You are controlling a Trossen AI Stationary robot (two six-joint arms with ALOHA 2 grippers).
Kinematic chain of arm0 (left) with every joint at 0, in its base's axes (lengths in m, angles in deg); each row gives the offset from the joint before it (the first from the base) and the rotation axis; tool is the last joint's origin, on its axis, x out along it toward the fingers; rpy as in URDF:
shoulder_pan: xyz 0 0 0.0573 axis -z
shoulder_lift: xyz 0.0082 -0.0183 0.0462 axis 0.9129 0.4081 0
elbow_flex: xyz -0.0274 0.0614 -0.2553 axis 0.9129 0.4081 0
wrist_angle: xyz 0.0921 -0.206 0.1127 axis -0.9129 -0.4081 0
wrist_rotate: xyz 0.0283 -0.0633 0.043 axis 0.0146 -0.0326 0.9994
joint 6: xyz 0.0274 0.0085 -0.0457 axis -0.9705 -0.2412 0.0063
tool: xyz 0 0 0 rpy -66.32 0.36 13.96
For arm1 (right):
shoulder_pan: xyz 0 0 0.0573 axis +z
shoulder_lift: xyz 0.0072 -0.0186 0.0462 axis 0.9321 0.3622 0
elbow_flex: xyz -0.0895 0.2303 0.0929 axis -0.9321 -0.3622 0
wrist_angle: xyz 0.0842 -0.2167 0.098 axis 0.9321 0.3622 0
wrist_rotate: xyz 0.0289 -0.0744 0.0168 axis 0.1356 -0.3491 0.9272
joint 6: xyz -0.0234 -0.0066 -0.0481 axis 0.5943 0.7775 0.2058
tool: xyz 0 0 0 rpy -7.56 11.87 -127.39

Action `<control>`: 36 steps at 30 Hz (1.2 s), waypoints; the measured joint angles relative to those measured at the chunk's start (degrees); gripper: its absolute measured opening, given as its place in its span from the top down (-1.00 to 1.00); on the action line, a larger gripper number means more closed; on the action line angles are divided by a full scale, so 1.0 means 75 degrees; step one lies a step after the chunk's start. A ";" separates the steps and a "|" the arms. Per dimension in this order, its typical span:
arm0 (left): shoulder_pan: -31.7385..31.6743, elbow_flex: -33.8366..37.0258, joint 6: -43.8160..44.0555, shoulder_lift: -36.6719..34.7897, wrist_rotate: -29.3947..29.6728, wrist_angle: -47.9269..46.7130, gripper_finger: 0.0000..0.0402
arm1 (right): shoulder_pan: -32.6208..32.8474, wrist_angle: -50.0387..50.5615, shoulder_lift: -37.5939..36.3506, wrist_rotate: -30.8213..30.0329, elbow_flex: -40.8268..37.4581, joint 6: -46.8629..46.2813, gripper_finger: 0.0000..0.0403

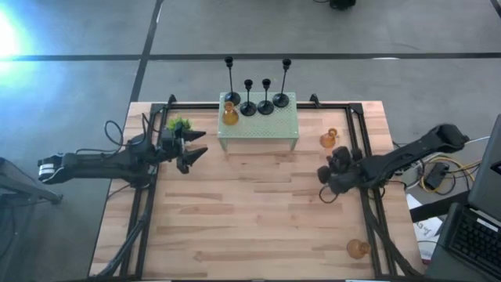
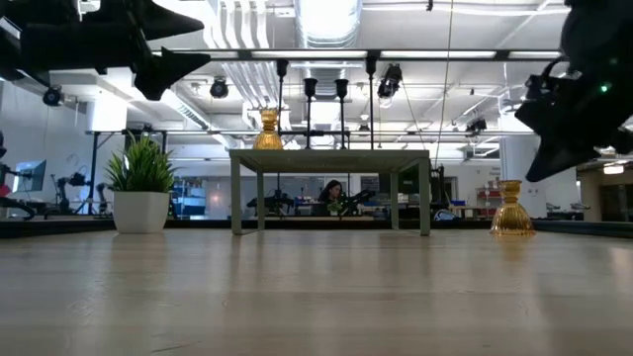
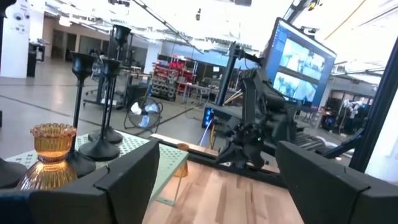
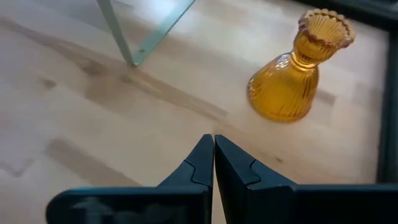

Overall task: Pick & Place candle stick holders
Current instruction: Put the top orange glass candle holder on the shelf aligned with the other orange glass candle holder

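Note:
Four black candle stick holders (image 1: 257,92) with thin stems stand on the pale green perforated stand (image 1: 258,125) at the table's far middle, with one amber glass holder (image 1: 229,116) beside them on the stand's left end. A second amber holder (image 1: 329,139) stands upright on the table right of the stand and also shows in the right wrist view (image 4: 295,71). A third (image 1: 358,249) stands near the front right corner. My left gripper (image 1: 202,145) hovers open, left of the stand. My right gripper (image 1: 323,182) hovers shut, a little nearer than the second amber holder.
A small green potted plant (image 1: 178,124) stands at the far left, beside my left gripper. Black frame rails (image 1: 362,141) run along the table's sides and back. Bare wood (image 1: 250,211) lies in the table's middle and near part.

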 joint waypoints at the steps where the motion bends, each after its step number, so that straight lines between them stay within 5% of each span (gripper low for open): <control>1: 0.0000 -0.0013 -0.0021 0.0000 0.0000 -0.0036 -0.62 | 0.0116 -0.0016 0.0277 -0.0181 -0.0024 -0.0218 0.96; 7: 0.0000 -0.0025 -0.0166 -0.0006 0.0000 -0.0027 -0.62 | 0.0752 -0.0019 0.1708 -0.1563 -0.0212 -0.1899 0.96; 17: 0.0000 -0.0017 -0.0182 -0.0006 0.0000 -0.0028 -0.62 | 0.1328 -0.0124 0.3550 -0.2139 -0.0742 -0.5017 0.96; 28: 0.0000 -0.0023 -0.0655 -0.0006 0.0000 -0.0020 -0.62 | 0.1308 0.0031 0.3627 -0.2170 -0.0471 -0.4075 0.93; 36: -0.0003 -0.0014 -0.0655 0.0018 0.0000 -0.0031 -0.62 | 0.1208 -0.0055 0.3711 -0.2098 -0.0816 -0.4298 0.57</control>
